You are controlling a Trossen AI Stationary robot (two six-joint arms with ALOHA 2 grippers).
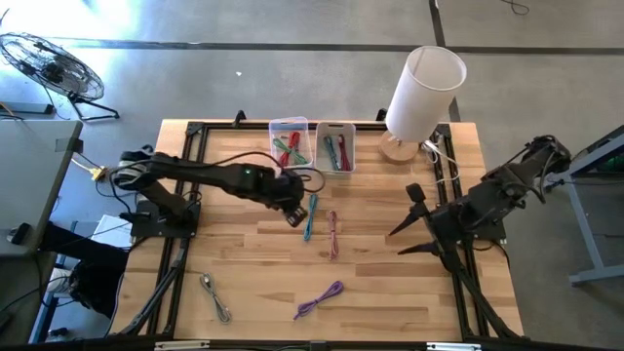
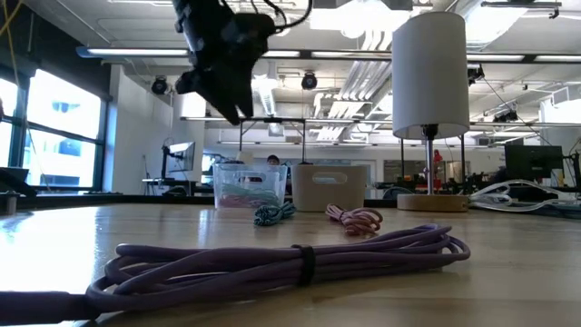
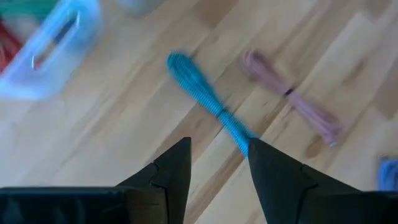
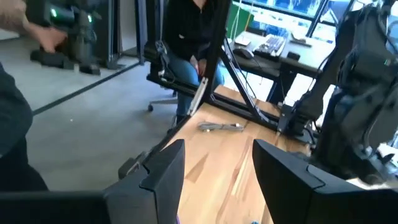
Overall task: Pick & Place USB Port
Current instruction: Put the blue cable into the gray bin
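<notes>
Left pincer (image 3: 217, 158) hangs open and empty above the coiled blue cable (image 3: 208, 99) on the worktop (image 1: 390, 292); right pincer (image 1: 408, 222) waits open, well apart.

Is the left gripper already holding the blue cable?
No, the left gripper hangs open above the blue cable, which lies on the table.

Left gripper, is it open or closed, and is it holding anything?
Open and empty. The left gripper hangs above the blue cable, with bare table showing between its spread fingers.
</notes>
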